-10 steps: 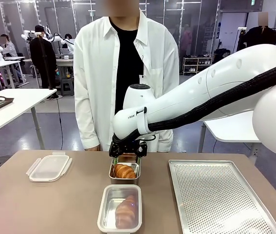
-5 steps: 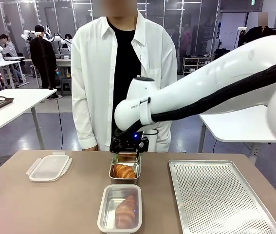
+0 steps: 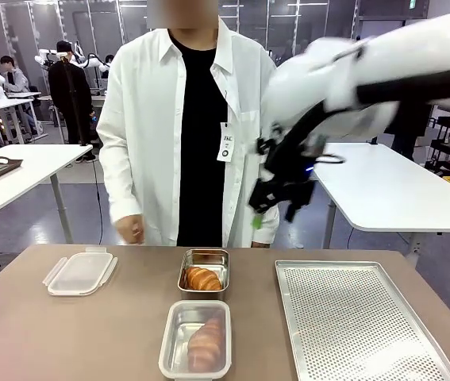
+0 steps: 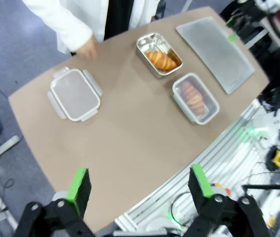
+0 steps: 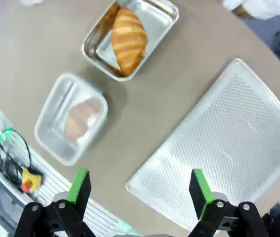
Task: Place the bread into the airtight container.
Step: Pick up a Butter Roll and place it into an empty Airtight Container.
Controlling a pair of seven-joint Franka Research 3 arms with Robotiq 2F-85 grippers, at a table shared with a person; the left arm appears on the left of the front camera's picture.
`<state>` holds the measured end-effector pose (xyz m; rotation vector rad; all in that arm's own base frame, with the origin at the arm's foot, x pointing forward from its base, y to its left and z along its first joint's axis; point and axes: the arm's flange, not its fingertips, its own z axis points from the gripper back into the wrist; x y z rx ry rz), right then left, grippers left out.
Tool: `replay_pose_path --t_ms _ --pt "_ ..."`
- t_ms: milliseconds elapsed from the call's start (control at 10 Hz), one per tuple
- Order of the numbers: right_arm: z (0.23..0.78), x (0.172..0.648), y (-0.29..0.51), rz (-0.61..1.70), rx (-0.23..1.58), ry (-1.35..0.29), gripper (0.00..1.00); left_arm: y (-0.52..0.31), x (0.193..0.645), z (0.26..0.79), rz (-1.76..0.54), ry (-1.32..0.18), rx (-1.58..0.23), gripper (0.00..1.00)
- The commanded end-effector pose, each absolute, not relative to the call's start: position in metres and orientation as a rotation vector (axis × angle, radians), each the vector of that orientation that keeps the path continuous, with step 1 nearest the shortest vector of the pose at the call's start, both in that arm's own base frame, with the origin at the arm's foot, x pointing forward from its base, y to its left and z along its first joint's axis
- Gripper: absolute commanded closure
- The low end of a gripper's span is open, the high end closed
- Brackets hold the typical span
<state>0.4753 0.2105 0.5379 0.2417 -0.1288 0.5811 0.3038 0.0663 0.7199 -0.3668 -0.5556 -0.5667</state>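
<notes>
Left gripper (image 4: 139,182) fingers spread, empty, high above table. Right gripper (image 5: 136,187) spread, empty. Golden croissant (image 3: 203,279) in open steel container (image 3: 204,271); clear plastic lid (image 3: 81,273) apart, left.

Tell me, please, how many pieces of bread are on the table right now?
2: one croissant lies in the open metal container farther from the robot, the other croissant in the lidded container nearer the robot's edge.

White tables (image 3: 383,190) stand on a grey floor (image 3: 26,230); glass partitions (image 3: 288,40) and ceiling lights (image 3: 133,6) behind
</notes>
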Motion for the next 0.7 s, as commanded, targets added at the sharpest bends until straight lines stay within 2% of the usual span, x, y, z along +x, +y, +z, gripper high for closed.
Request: replay_pose_path --t_ms 0,400,600 --pt "0.560 0.433 0.140 0.629 0.364 -0.125 0.00 0.066 0.303 0.720 -0.584 -0.556 -0.370 0.00" --pt "0.623 0.348 0.020 0.577 0.377 -0.371 0.00 0.066 0.303 0.720 -0.584 -0.556 -0.370 0.00" --pt "0.647 0.317 -0.009 0.561 0.375 -0.471 0.00 0.066 0.303 0.720 -0.584 -0.556 -0.370 0.00"
